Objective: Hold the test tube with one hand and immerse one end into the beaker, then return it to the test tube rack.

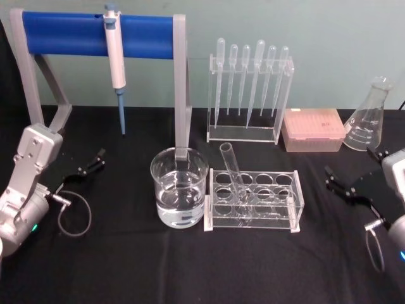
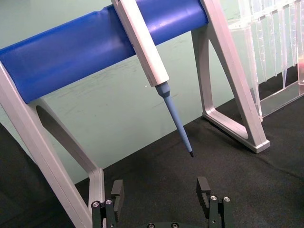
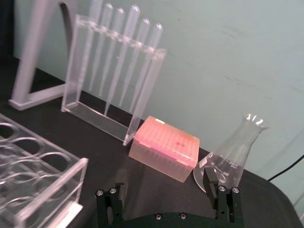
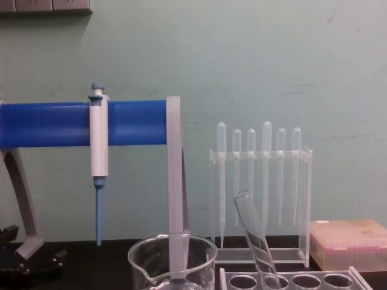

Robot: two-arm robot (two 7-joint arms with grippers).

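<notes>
The test tube (image 1: pixel 231 170) leans in the left end of a clear rack (image 1: pixel 286 209) at the table's middle, its open rim up; the chest view shows the test tube (image 4: pixel 256 237) tilted the same way. Just left of the rack stands the beaker (image 1: pixel 179 187), part full of clear liquid, whose rim also shows as the beaker (image 4: pixel 173 256). My left gripper (image 1: pixel 90 163) rests open at the far left, well away from the beaker, and nothing lies between its fingers (image 2: pixel 117 194). At the far right my right gripper (image 1: pixel 336 180) is open and empty, with its fingers (image 3: pixel 212 184) spread.
A white-and-blue pipettor (image 1: pixel 116 63) hangs on a blue-barred stand (image 1: pixel 66 33) at the back left. Behind the tube rack are a pipette rack (image 1: pixel 250 88), a pink tip box (image 1: pixel 312 129) and a conical flask (image 1: pixel 367 119).
</notes>
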